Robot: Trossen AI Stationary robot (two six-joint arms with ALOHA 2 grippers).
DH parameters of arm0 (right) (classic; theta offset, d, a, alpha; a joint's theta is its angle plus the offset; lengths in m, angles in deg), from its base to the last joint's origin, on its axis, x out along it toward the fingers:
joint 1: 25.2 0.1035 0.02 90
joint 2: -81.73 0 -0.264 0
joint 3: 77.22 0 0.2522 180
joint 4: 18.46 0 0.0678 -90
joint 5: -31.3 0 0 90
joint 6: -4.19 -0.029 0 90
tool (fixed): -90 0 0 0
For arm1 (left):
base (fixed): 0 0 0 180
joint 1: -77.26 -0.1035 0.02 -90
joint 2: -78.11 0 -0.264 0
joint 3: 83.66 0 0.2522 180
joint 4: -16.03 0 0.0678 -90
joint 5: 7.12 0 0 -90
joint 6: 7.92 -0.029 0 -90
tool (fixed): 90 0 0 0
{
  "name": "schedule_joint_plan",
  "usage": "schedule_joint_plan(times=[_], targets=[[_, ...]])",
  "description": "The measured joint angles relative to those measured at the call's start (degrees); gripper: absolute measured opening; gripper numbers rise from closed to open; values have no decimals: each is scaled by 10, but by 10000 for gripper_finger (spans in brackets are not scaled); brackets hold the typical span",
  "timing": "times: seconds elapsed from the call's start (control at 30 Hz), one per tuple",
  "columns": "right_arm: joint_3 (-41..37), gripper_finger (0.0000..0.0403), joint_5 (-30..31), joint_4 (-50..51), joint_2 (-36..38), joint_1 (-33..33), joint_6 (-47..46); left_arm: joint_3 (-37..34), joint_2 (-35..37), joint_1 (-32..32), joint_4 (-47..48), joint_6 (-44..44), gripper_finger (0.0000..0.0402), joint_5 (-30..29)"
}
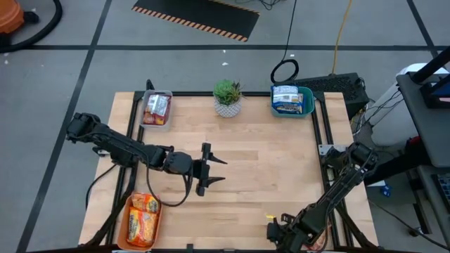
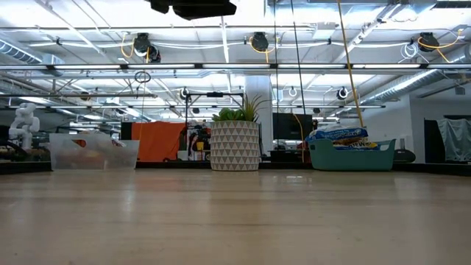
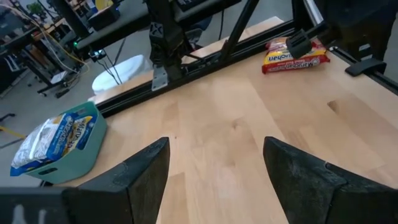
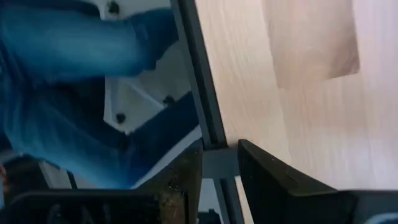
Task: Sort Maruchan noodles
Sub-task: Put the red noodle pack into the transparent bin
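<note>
Left end effector (image 1: pixel 219 171) hovers mid-table (image 1: pixel 267 176); packets sit in corner trays (image 1: pixel 156 109).

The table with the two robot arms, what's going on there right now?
Ramen packets are being sorted into trays by colour. The teal tray holds blue-white packets, the clear tray red ones, and the orange tray orange-yellow ones. The left gripper hovers open and empty over the middle of the table. The right gripper sits at the near edge, holding nothing. One packet lies loose near the right arm.
</note>
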Motion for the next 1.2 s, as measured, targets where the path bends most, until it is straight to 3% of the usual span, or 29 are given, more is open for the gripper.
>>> schedule_joint_plan(times=[0.27, 0.57, 0.87, 1.2], targets=[[0, 98, -61, 43, 0, 8, 24, 0, 0, -3, 3, 18, 264, 0], [0, 120, -47, 55, 0, 22, 118, 0, 0, 8, 33, 102, 264, 0], [-13, 173, -45, 87, 0, 24, 147, 0, 0, 72, 71, 123, 264, 0], [-85, 178, -60, 40, 0, 37, 150, 0, 0, 138, 70, 179, 264, -7]])
